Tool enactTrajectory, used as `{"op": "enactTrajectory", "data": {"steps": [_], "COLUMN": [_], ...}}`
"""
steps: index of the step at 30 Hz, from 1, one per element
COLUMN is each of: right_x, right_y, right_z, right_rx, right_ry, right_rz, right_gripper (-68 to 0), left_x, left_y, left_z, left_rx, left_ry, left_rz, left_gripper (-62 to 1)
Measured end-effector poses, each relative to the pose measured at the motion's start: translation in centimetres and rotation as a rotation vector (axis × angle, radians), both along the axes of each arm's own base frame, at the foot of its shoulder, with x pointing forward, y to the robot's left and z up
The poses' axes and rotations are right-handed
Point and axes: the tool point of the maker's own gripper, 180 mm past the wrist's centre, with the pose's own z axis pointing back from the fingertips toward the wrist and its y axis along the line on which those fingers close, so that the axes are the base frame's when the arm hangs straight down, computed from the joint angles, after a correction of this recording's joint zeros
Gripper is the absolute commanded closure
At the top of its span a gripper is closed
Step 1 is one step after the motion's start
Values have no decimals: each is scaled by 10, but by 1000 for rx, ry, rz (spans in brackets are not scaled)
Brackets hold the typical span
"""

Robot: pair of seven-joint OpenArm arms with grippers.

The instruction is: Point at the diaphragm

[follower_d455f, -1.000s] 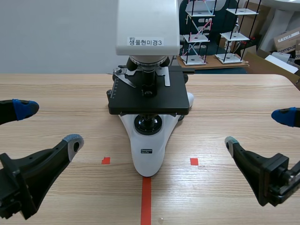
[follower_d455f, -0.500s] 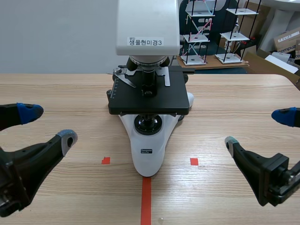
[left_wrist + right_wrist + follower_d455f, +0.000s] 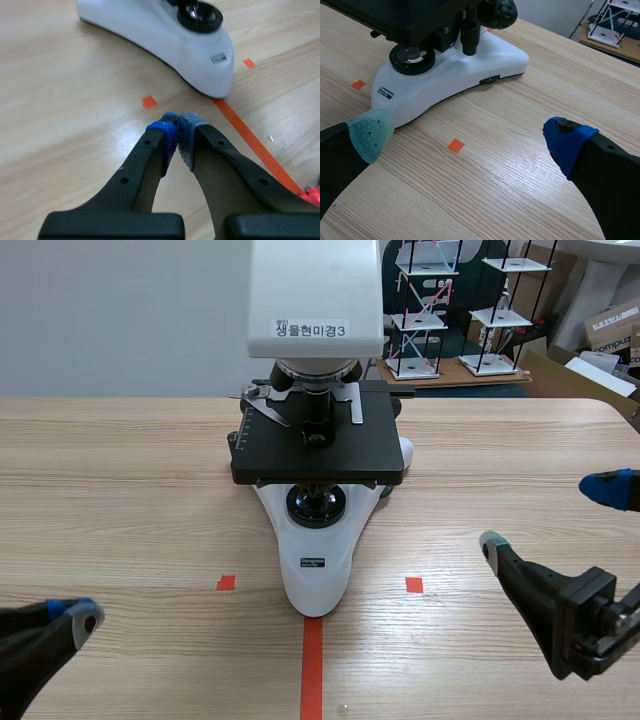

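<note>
Left pincer (image 3: 176,132) pressed together, right pincer (image 3: 469,138) spread apart, before a microscope (image 3: 315,562) labelled "생물현미경3".

Bright, even light falls from above. The microscope (image 3: 316,570) casts only a soft, narrow shadow on the table (image 3: 130,460) around its foot. In the left wrist view pale glare streaks the wood; the white plastic gleams faintly.
</note>
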Motion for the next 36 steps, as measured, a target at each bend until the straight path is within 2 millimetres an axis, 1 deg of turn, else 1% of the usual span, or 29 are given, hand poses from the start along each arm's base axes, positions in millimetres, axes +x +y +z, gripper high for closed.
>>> {"op": "enactTrajectory", "data": {"steps": [3, 7, 10, 17, 20, 26, 31, 36], "right_x": [0, 0, 0, 0, 0, 0, 0, 0], "right_y": [0, 0, 0, 0, 0, 0, 0, 0], "right_z": [0, 0, 0, 0, 0, 0, 0, 0], "right_rx": [0, 0, 0, 0, 0, 0, 0, 0], "right_ry": [0, 0, 0, 0, 0, 0, 0, 0], "right_rz": [0, 0, 0, 0, 0, 0, 0, 0], "right_gripper": [-679, -679, -679, -679, -679, -679, -679, -679], "left_x": [-12, -26, -31, -16, -13, 11, 31, 44], "left_y": [13, 28, 26, 8, -2, -17, -35, -49], "left_z": [-18, -31, -40, -52, -57, -51, -44, -45], "left_rx": [-18, -47, -55, -131, -161, -233, -266, -262], "left_ry": [23, -14, -38, -124, -146, -222, -270, -293], "left_rz": [30, 68, 46, 34, 14, 12, -6, -28], "left_gripper": [-32, -32, -32, -32, -32, -32, -32, -32]}}
